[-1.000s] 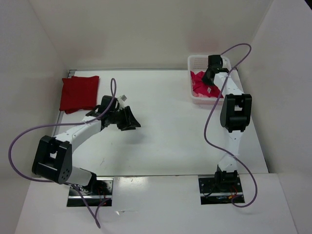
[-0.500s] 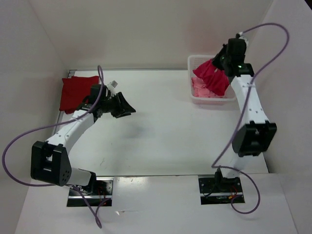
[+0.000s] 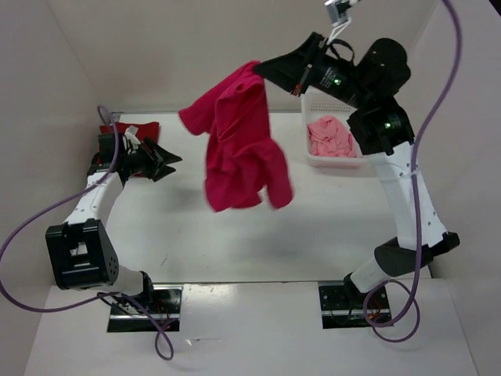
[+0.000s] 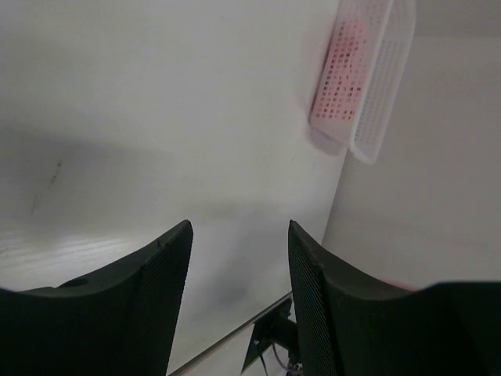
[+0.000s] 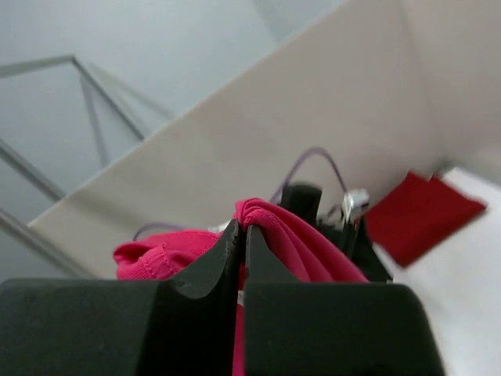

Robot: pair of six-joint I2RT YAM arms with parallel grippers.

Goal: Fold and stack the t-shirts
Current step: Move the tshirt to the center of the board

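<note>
The magenta t-shirt (image 3: 239, 149) is held dangling high over the table (image 3: 313, 227) by the right claw (image 3: 261, 69), clamped on one bunched edge — a thin pinch from which it could be dropped; the left claw (image 3: 166, 163) is about half open, empty.

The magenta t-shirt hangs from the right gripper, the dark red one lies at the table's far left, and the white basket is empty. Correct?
Wrong only about the basket: the top external view shows a pale pink t-shirt lying in it. The magenta t-shirt does hang from the right gripper, the dark red t-shirt far left.
</note>
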